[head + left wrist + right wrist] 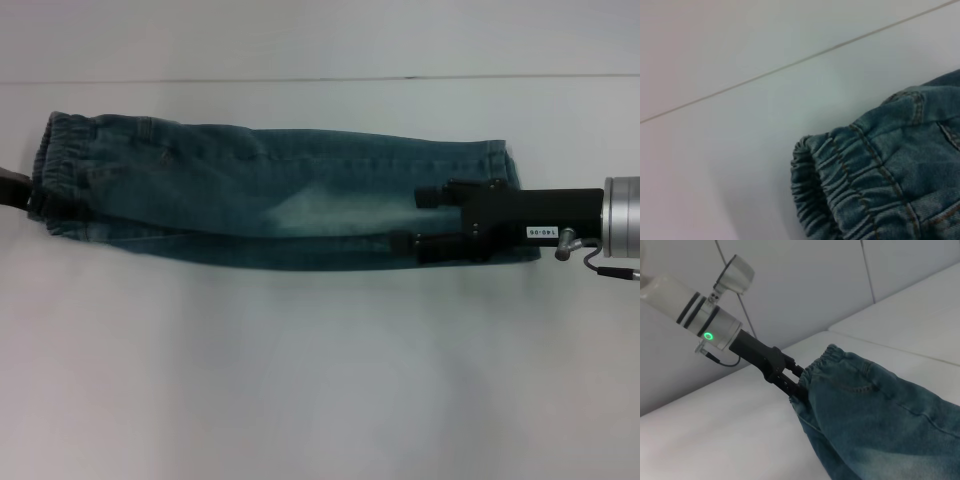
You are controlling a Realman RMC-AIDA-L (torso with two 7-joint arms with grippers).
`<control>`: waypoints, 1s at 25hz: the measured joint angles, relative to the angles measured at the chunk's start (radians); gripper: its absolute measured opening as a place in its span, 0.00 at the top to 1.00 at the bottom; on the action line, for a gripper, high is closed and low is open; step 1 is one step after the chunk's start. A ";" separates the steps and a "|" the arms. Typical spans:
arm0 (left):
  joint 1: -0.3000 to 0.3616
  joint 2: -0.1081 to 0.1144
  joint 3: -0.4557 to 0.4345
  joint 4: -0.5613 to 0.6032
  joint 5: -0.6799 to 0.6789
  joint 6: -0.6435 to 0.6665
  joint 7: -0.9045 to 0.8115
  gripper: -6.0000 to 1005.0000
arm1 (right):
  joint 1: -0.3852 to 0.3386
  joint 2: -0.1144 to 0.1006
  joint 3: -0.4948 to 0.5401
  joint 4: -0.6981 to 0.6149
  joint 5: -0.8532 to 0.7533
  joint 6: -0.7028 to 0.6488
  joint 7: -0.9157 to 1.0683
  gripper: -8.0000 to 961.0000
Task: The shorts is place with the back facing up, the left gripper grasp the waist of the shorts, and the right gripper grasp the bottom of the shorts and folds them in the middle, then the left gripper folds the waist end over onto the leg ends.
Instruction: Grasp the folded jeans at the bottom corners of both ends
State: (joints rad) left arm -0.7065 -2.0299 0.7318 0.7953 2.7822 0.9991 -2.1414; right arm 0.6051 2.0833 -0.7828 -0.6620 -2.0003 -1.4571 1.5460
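**Two pincers working at opposite ends of folded denim**

Two arms are reaching in from the sides of a plain white surface [320, 380], and a thin seam line is crossing it just behind the garment. Nothing is lying between the pincers and the cloth.

The shorts [270, 195] are lying folded lengthwise into one long narrow band, with the long axis running side to side across the head view. The waist [60, 165], gathered and ruffled, is pointing toward the robot's left; the bottom [505, 170] is pointing toward its right. A pale faded patch is showing near the middle of the band.

The right pincer [422, 220], with its small white label and silver wrist, is hovering over the hem end, lying along the band's length and pointing toward the waist. Its two fingers are standing clearly apart, one over the middle of the band and one near the nearer edge, gripping nothing.

The left pincer [797, 390] is sitting at the waist's edge. Seen from the right wrist view, its fingers are disappearing into the elastic edge, standing open at the denim there; a green ring is glowing on its silver wrist.
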 joint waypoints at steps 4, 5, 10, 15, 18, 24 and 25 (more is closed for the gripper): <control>-0.002 0.000 0.000 -0.010 0.000 -0.028 0.000 0.07 | 0.002 0.000 -0.014 0.001 0.000 0.012 0.000 0.02; -0.002 0.000 0.000 -0.012 0.000 -0.034 0.000 0.07 | 0.003 0.000 -0.016 0.001 0.000 0.013 0.000 0.02; -0.010 0.005 -0.005 -0.024 -0.001 -0.018 0.000 0.07 | 0.009 0.001 -0.016 0.002 0.000 0.015 0.000 0.02; -0.026 0.031 -0.053 0.014 -0.008 0.118 -0.002 0.08 | 0.012 0.001 -0.016 0.002 0.000 0.015 0.000 0.02; -0.044 0.058 -0.109 0.021 -0.006 0.181 -0.003 0.08 | 0.016 0.001 -0.017 0.002 0.000 0.016 0.000 0.02; -0.075 0.092 -0.152 -0.043 -0.002 0.185 -0.003 0.09 | 0.026 0.001 -0.029 0.002 0.000 0.018 0.000 0.02; -0.077 0.092 -0.151 -0.050 -0.001 0.175 -0.003 0.09 | 0.027 0.002 -0.031 0.002 0.000 0.019 0.000 0.02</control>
State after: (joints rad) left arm -0.7831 -1.9376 0.5807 0.7452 2.7814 1.1744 -2.1445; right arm 0.6319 2.0850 -0.8139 -0.6596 -2.0003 -1.4382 1.5462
